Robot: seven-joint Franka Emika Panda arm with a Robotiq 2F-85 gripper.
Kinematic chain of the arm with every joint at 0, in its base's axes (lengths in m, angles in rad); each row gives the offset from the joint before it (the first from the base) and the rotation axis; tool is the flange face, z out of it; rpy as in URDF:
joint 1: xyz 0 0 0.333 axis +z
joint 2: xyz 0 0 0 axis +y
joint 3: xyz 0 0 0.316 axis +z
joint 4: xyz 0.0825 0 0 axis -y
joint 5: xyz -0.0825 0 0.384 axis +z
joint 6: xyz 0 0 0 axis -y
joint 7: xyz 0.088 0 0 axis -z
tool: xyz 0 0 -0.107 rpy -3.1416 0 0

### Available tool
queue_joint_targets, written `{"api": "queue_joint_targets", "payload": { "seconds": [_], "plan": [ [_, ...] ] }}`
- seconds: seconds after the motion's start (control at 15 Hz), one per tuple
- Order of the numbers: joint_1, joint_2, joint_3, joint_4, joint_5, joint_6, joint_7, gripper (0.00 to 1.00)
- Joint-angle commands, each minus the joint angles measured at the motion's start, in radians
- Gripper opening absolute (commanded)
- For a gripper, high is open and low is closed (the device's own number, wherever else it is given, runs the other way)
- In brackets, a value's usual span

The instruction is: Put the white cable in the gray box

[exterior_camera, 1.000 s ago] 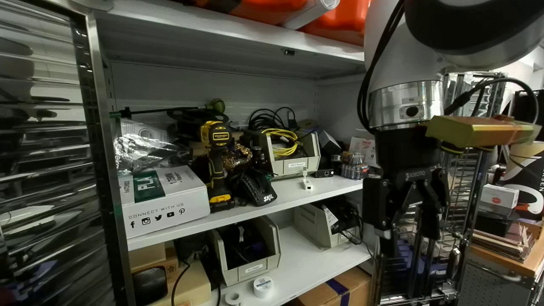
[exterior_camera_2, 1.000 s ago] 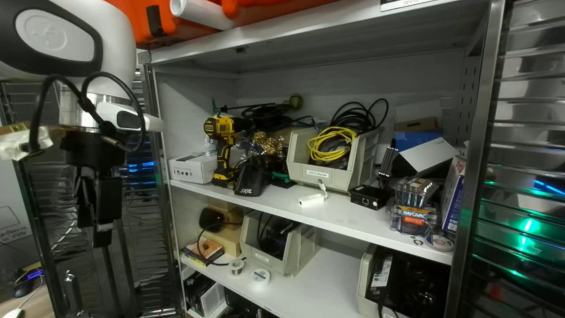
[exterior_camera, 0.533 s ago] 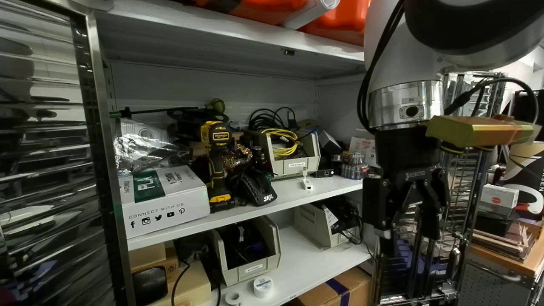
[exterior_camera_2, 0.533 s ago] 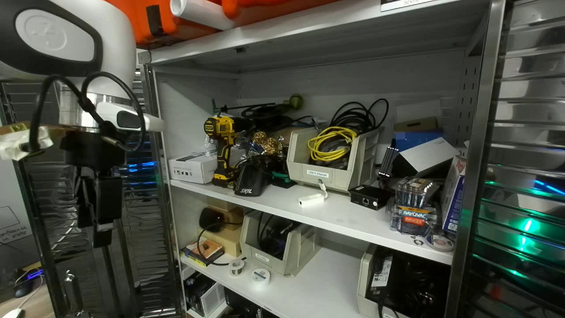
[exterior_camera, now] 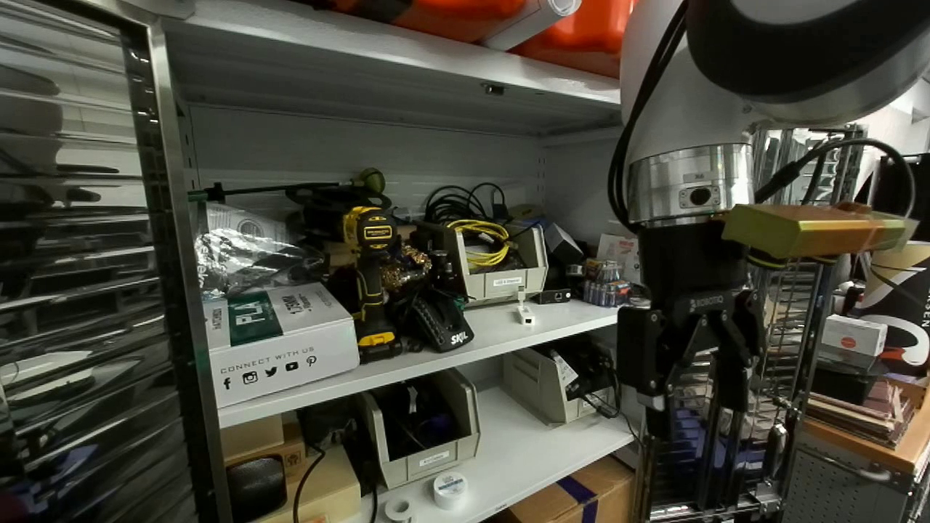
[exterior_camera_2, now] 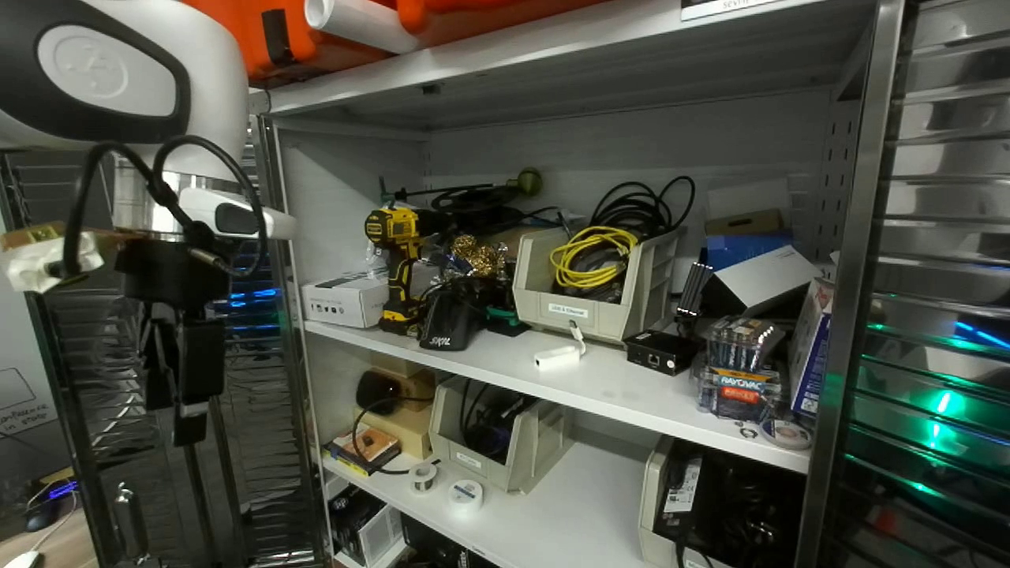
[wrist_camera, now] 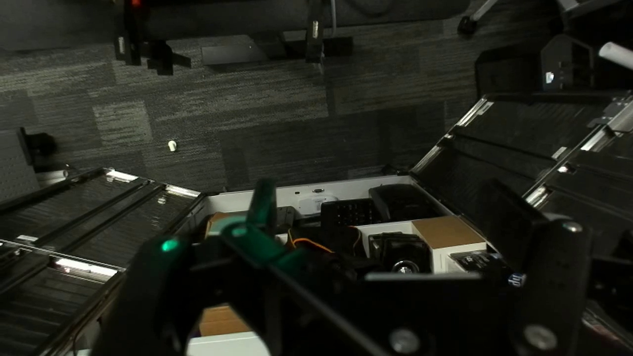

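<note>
Gripper (exterior_camera: 697, 408) hanging in front of the shelf (exterior_camera_2: 623, 386), fingers (wrist_camera: 262, 205) spread wide, white cable (exterior_camera_2: 557, 357) well apart from it, lying farther in on that shelf, just before the gray box (exterior_camera_2: 604, 317).

The cable (exterior_camera_2: 559, 358) is white; the box (exterior_camera_2: 604, 321) is pale gray with a white label (exterior_camera_2: 568, 311), and the coil (exterior_camera_2: 581, 279) in it bright yellow. The gripper (exterior_camera: 695, 410) is mostly black, the arm (exterior_camera: 719, 109) white and dark gray — with a silver band (exterior_camera: 691, 178). The drill (exterior_camera_2: 401, 272) is yellow and black, the cases (exterior_camera_2: 319, 59) orange, the shelf (exterior_camera_2: 623, 392) white. The carton (exterior_camera: 312, 327) is white with a green panel (exterior_camera: 253, 318) and black icons (exterior_camera: 250, 378). Shades are unsure in the dim wrist view — the carpet (wrist_camera: 277, 109) looks streaked in light and dark gray.
</note>
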Motion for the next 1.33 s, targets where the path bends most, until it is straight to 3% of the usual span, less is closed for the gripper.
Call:
{"api": "queue_joint_targets", "payload": {
  "seconds": [0.0, 0.27, 0.93, 1.27],
  "plan": [
    [-0.016, 0.075, -0.006, 0.046, -0.015, 0.038, 0.023, 1.00],
    [-0.031, 0.183, -0.013, 0.109, -0.035, 0.094, 0.028, 1.00],
    [-0.060, 0.467, -0.078, 0.318, -0.123, 0.390, 0.105, 1.00],
    [-0.044, 0.603, -0.108, 0.505, -0.195, 0.403, 0.128, 1.00]
  ]
}}
